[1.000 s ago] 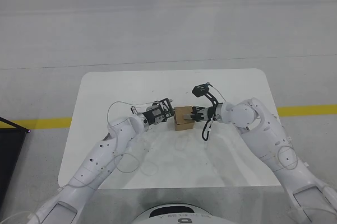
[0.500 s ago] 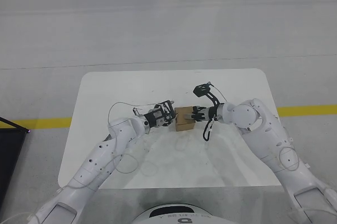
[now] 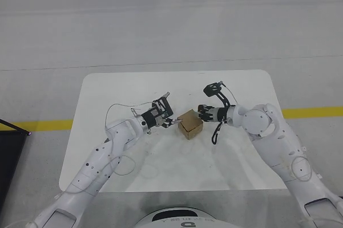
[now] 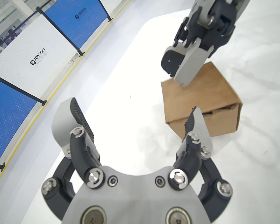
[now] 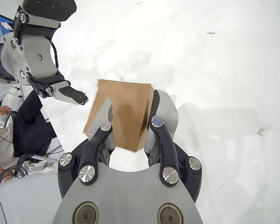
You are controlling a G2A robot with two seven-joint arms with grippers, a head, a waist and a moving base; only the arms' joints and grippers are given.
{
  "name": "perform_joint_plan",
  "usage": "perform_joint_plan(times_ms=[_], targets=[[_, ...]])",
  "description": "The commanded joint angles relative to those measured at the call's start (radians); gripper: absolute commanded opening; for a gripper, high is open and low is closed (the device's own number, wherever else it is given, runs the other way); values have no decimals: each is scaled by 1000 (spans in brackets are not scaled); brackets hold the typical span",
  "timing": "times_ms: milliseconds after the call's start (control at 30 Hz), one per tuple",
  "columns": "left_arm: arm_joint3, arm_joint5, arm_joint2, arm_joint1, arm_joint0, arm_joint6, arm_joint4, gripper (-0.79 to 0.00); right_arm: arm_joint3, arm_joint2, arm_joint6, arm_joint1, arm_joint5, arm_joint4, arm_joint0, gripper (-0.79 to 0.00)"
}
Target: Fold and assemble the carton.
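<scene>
Touching brown carton [image 4: 200,94], right tool [image 4: 177,75], left tool [image 4: 133,106] splayed

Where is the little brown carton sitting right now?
In the top view the carton sits near the middle of the white table, between the left gripper and the right gripper, which hangs over its far corner.

White arms [image 3: 103,162], thin cables [image 3: 117,106] — grey tools [image 4: 134,106], black ribbed pads [image 4: 80,115].

White rounded-corner table [image 3: 120,91] on pale grey smooth floor [image 3: 160,34]; yellow floor stripe [image 3: 45,124] passes beneath. Blue-and-white barrier panels [image 4: 72,17] stand beyond.
</scene>
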Motion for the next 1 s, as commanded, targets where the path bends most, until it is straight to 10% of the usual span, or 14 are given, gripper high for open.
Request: perform_joint_plan(times_ms=[0,133,200,967], targets=[[4,-1,-11,3,8,-3,-7,0,-23,17,-12,5,4,-10,-21,-526],[13,8,-36,8,23,3,-26,0,-57,39,-24,11,16,-23,-52,-594],[13,23,-57,11,32,19,-45,0,-82,50,-45,13,-6,-22,-67,-785],[113,-6,-129,3,30,130,-383,0,-71,-60,-1,2,-60,-105,-17,-785]])
